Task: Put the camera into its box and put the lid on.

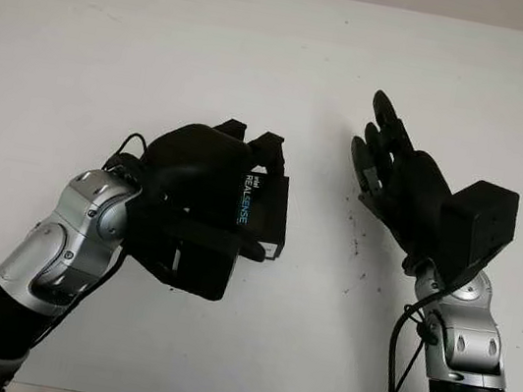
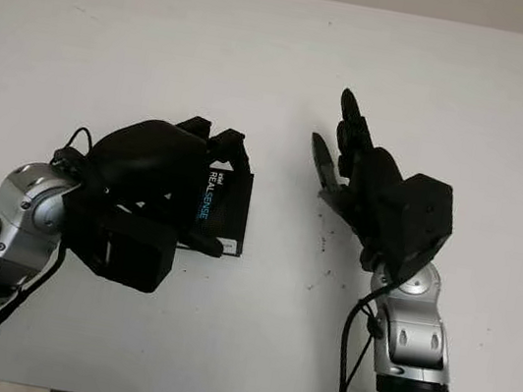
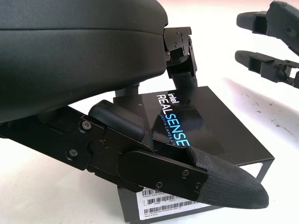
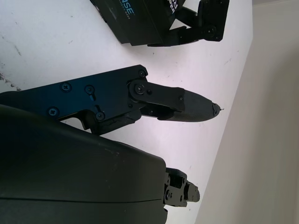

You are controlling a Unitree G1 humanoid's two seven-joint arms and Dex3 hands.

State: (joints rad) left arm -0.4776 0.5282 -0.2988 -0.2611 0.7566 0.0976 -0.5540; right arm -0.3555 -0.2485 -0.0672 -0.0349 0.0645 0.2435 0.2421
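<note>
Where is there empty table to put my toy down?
Bare table stretches beyond both hands, and there is a strip between the box and the open right hand. It's crowded where the left hand grips the box.

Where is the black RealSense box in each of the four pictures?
Left eye view: RealSense box left of centre, under the left hand.
Right eye view: left of centre, same hand on it.
Left wrist view: in the middle and lower right, between the fingers.
Right wrist view: at the upper edge.
Shared landmark: the white REALSENSE lettering on the lid.
</note>
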